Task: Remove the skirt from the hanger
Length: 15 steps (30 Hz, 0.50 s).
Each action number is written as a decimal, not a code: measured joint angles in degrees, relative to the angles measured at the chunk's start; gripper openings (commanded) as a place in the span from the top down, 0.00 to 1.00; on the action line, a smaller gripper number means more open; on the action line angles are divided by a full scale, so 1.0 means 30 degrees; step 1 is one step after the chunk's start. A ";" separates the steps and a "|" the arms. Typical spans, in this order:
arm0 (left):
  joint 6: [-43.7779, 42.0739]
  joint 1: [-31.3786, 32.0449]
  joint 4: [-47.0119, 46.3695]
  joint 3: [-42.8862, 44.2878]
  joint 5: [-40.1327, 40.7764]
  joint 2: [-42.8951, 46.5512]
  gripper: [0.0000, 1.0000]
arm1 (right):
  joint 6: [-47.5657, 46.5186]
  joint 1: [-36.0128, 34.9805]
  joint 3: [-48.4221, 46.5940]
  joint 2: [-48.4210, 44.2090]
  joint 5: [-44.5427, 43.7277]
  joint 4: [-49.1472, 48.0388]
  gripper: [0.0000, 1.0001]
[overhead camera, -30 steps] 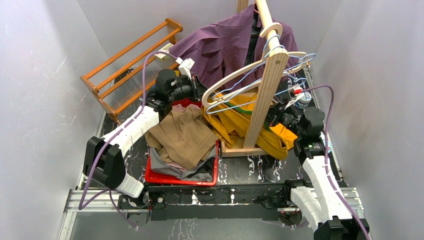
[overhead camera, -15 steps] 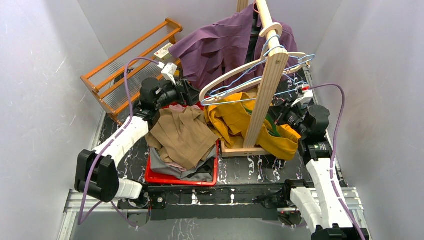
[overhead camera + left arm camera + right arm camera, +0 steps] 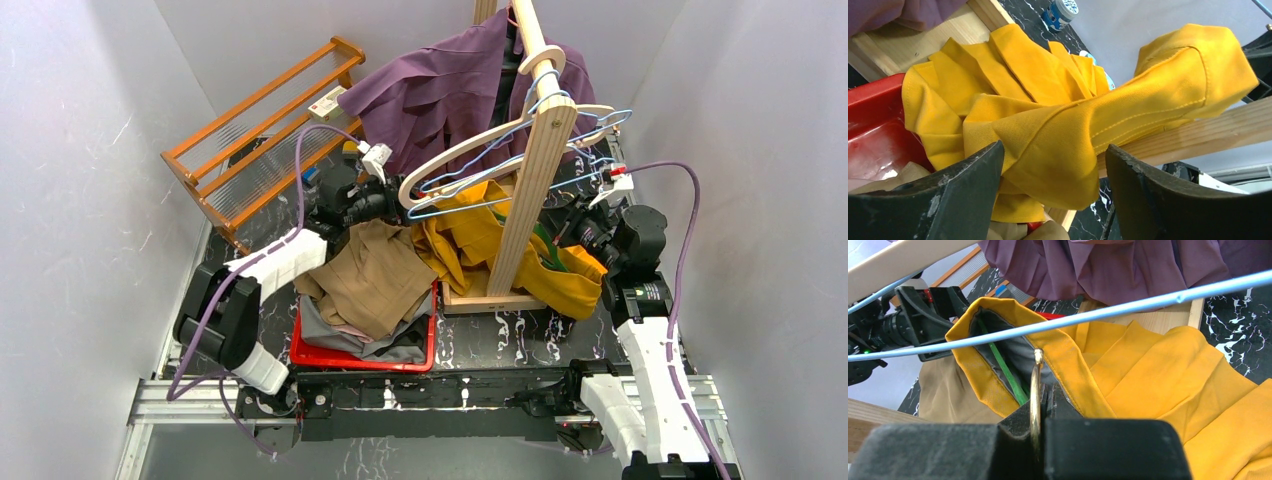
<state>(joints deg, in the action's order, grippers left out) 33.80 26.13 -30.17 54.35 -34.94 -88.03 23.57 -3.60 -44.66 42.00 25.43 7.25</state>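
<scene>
Left hand is spread around a bunch of the yellow skirt: red bin wall on one side, wooden beam close behind. Right hand, pinched on the metal hook, has a blue wire hanger crossing right in front, purple cloth beyond. Upright post stands between the two arms. Bare surface shows in front of the post's base

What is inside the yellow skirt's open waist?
Grey lining and one arm of the green hanger show inside the yellow skirt; its metal hook is in the right hand.
</scene>
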 measured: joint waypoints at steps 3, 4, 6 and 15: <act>0.0372 0.0058 -0.0153 0.0321 -0.0117 -0.0692 0.48 | 0.0022 0.0000 0.0000 -0.0007 0.0007 0.0000 1.00; 0.0488 0.0051 -0.0204 0.0459 -0.0182 -0.0954 0.56 | 0.0029 0.0000 0.0000 -0.0007 0.0022 0.0000 1.00; 0.0437 0.0015 0.0262 0.0801 -0.0080 -0.1311 0.75 | 0.0036 0.0000 0.0000 -0.0007 0.0066 0.0000 1.00; -0.0860 -0.0007 0.3279 0.2324 0.3555 -0.1260 1.00 | -0.0058 -0.0051 0.0000 -0.0248 -0.0444 0.0335 1.00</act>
<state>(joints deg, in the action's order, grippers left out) 31.22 26.11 -20.34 61.32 -24.27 -91.81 23.40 -3.75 -44.66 41.25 24.10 8.25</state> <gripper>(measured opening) 0.021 0.051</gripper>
